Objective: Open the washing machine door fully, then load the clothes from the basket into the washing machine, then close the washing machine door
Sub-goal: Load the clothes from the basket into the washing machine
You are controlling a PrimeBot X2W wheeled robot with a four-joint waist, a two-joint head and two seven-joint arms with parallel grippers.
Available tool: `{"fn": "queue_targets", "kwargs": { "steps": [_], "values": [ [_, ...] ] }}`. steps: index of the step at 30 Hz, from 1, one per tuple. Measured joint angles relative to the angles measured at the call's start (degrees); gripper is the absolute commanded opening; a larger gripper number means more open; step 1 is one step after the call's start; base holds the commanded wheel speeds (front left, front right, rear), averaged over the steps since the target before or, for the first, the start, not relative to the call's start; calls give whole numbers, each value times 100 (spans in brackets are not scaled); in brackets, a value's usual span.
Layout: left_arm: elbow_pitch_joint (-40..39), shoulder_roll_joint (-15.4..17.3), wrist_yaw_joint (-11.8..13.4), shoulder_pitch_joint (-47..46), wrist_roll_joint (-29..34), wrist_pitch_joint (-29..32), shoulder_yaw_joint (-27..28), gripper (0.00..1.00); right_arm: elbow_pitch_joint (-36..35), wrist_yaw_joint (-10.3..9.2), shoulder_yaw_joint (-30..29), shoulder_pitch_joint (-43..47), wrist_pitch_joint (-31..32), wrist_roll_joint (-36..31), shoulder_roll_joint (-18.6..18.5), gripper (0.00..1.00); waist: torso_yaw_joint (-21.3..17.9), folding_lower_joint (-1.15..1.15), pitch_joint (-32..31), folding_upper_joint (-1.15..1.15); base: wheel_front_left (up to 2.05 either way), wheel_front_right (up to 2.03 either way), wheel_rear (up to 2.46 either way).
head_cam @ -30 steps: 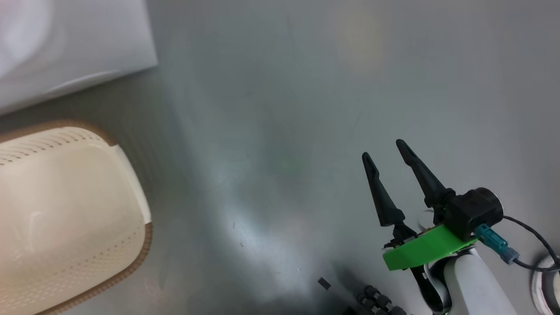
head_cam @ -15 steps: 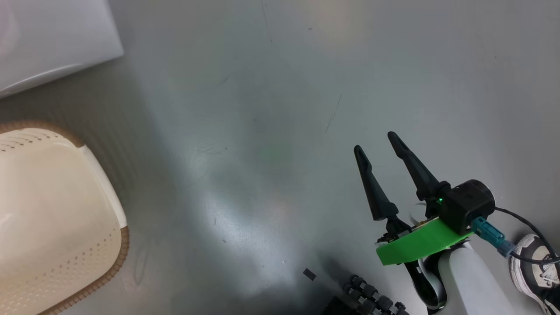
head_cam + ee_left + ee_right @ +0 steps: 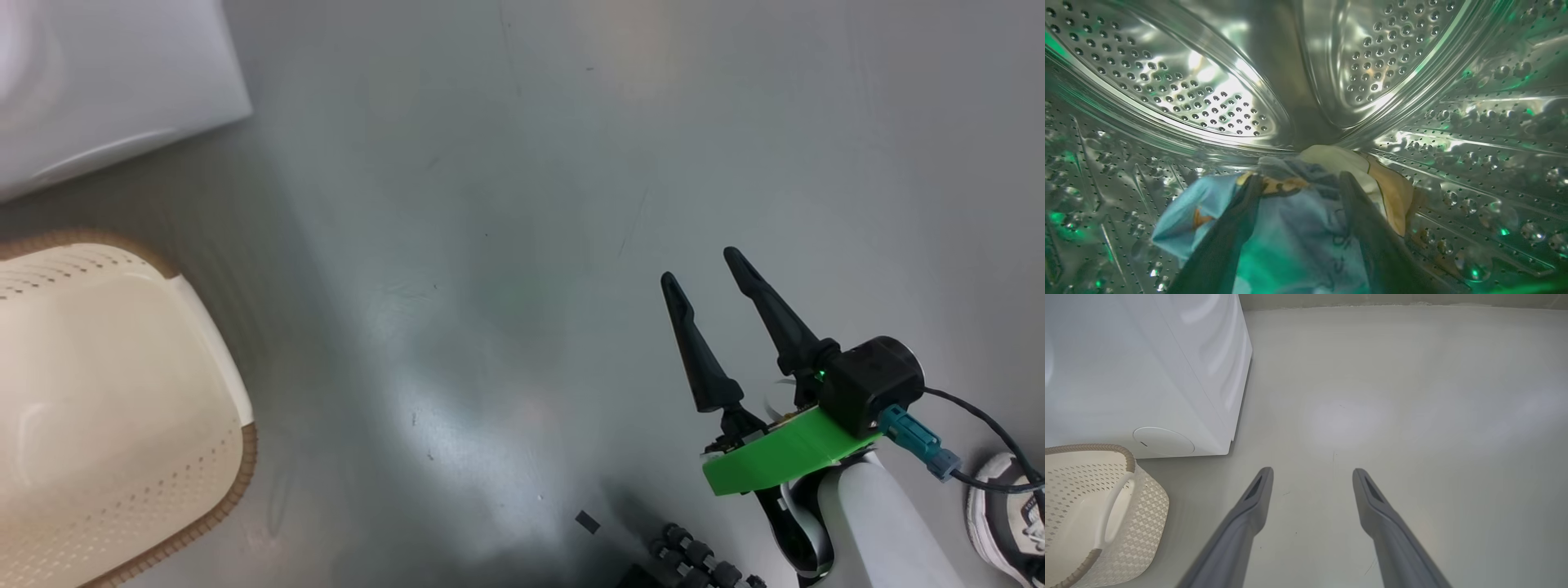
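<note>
Grey, glossy floor [image 3: 522, 204] spreads out ahead of the robot, and on it stand one white washing machine [image 3: 1147, 375] and one basket [image 3: 1128, 457], the basket just in front of the machine's lower panel. The basket is cream plastic with rows of small holes in its walls, a brown woven-look rim and a white side handle. Its pale perforated inside shows from above in the head view. The clothes [image 3: 1306, 228] number two, and both lie inside the machine, low in the shiny perforated steel drum [image 3: 1208, 102]. One is a light blue garment [image 3: 1298, 245] with orange-brown print along its upper edge, lying nearest the camera. The other is a cream garment [image 3: 1339, 159], bunched just behind it against the drum's back wall, with a tan fold on its right. The left tool [image 3: 1301, 177] reaches into the drum with its two dark fingers spread wide, released, and the blue cloth lies between and beyond them. Whether a finger touches the cloth cannot be told. The right tool [image 3: 700, 266] hangs over bare floor well apart from the basket, its two fingers parted and holding nothing, on a green bracket [image 3: 784, 457]. One shoe [image 3: 1000, 506] of a person shows at the lower right edge of the head view.
</note>
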Motion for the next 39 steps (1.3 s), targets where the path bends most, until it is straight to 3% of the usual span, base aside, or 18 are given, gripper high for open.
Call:
{"fn": "queue_targets", "kwargs": {
  "steps": [9,22,27,39],
  "values": [
    [450,-232,-67,112,-211,-444,-21,100,36,0,-148,4,0,-198,-3,100,173,0,-297,0,0,0,0],
    [754,-868,-215,1345,-684,-1080,-388,100,74,0,-452,45,0,-732,-11,100,759,0,-911,0,0,0,0],
    [490,-1107,-216,2007,-1092,-1195,-755,100,100,0,-579,216,0,-853,-18,100,1024,0,-1180,0,0,0,0],
    [-813,-1227,-216,3865,-2135,-1335,-1427,100,154,0,-784,646,0,-910,-129,100,1548,0,-1981,0,0,0,0]
  ]
}}
